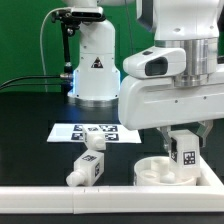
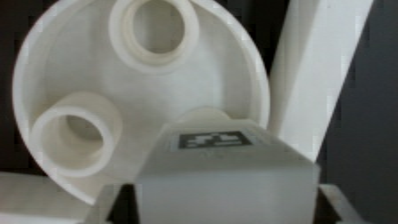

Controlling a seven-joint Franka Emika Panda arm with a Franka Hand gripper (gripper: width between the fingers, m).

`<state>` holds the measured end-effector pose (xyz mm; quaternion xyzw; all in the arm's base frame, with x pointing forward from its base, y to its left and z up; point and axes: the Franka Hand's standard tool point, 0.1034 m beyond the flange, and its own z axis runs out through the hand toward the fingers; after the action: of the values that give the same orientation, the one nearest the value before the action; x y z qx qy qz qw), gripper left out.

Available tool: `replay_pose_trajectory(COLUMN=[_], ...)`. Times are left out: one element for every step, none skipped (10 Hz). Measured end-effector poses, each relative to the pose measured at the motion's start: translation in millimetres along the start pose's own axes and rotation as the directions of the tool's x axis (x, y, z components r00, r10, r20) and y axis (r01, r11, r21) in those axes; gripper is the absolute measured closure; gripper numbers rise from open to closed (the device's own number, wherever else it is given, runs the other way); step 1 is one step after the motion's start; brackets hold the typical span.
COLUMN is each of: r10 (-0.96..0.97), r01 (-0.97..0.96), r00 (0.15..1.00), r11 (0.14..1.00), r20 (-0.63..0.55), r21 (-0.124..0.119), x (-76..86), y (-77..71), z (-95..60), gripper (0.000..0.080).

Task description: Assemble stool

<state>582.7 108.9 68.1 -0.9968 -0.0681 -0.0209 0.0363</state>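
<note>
Pinching a square-tagged leg (image 1: 184, 152) upright over the round seat (image 1: 150, 172) at the exterior view's right, the gripper (image 1: 183, 138) has its jaws closed on it; the wrist view shows two sockets (image 2: 75, 140), the exterior view a second leg (image 1: 88, 166) lying apart.

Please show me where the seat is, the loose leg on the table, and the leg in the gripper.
seat (image 1: 146, 172), exterior view, on its rim.
loose leg (image 1: 88, 167), exterior view, on its middle.
held leg (image 1: 184, 151), exterior view, on its tagged face.
</note>
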Motion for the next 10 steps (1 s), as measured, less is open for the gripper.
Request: replay_pose_trajectory(r10=[0.155,0.290,0.445,0.632,0.700,0.737,0.753,0.809,0.831,0.892], r01=[-0.155,-0.290,-0.444,-0.630,-0.699,-0.736,-0.752,-0.808,-0.830,-0.892], r00=[0.988,0.957,0.895,0.775,0.714,0.676,0.658,0.587,0.555,0.450], r11=[0.988,0.957,0.895,0.774,0.712,0.674,0.656,0.585,0.553,0.447], r20=[-0.001,-0.001,-0.021,-0.014,0.002,0.011,0.011,0.019,0.022,0.035], r21=[0.005,0.013,0.031,0.060,0.065,0.061,0.062,0.065,0.065,0.064], x=[0.5,1.1,3.7,3.9,5.3,5.3,5.4,5.5,5.6,6.0], y=[-2.8,-5.3,-7.6,-8.6,-8.0,-8.7,-8.9,-9.3,-9.5,-11.1], z=[-0.3,-0.5,-0.4,0.4,-1.0,-1.3,-1.0,-0.9,-1.0,-1.4], gripper=[0.0466,0.0466,0.0466,0.0466,0.0466,0.0466,0.0466,0.0466,0.0466,0.0466])
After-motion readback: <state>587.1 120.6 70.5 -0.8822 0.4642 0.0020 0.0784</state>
